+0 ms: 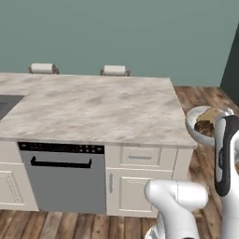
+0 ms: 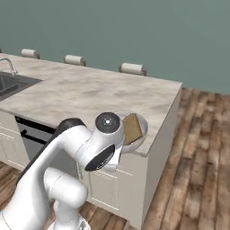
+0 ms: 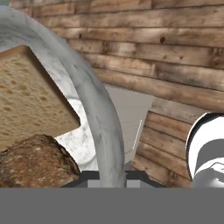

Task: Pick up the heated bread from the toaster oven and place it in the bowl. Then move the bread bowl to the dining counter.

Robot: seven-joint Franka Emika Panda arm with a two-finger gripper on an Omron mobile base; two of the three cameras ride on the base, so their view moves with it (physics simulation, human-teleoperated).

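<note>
One bowl [image 3: 94,109] is gripped at its thick rim by the hand [image 3: 111,177], whose jaws are nearly closed on that rim at the bottom of the hand view. Two pieces of bread are seen in the bowl: a pale slice [image 3: 30,100] leaning on the inner wall and a dark crusty piece [image 3: 33,162] below it. From the left, the bowl [image 1: 198,126] is seen held in the air just off the right end of the counter [image 1: 93,109], over the wooden floor [image 1: 205,95]. From the right, it [image 2: 141,134] sits at the counter's near corner edge [image 2: 90,92], partly behind the arm. Wide bare stone lies open across the counter top beyond. One dishwasher front [image 1: 63,175] is set below the near edge. One sink [image 2: 11,83] is sunk at the far left. Three chair backs [image 2: 132,68] are lined along the far edge.
</note>
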